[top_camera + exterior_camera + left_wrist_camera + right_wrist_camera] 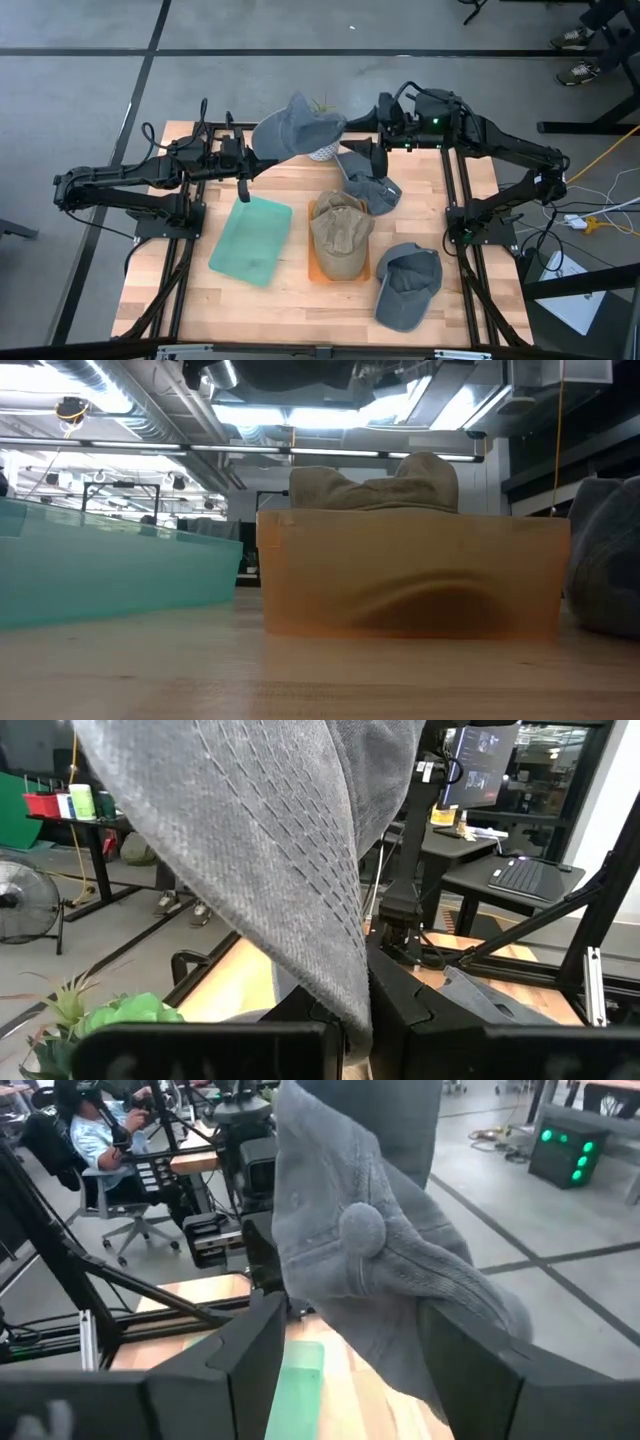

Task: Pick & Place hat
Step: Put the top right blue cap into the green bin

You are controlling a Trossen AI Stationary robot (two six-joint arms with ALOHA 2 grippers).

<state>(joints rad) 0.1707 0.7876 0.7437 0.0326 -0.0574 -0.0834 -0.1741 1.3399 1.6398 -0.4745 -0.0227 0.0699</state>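
Observation:
A grey-blue hat (295,125) hangs in the air over the table's far middle, between my two grippers. My left gripper (254,150) comes from the left and is shut on it. My right gripper (360,130) comes level from the right and is open, its fingers on either side of the hat's crown (360,1230) with the top button. A tan hat (340,232) lies in an orange bin (300,580). Two more grey-blue hats lie on the table, one (367,187) behind the bin, one (408,285) at the near right. My left gripper (355,1020) pinches the edge of the hat's brim (345,985) between its two fingers, coming level from the table's left. The hat is lifted clear of the table and rises above the fingers. My right gripper (360,1350) has the crown between its spread fingers; cloth drapes by one finger (470,1360), and I cannot tell whether it touches.
A teal tray (250,240) lies left of the orange bin. A small potted plant (320,150) stands under the raised hat at the far middle. Black frame rails run along both sides of the wooden table (200,300).

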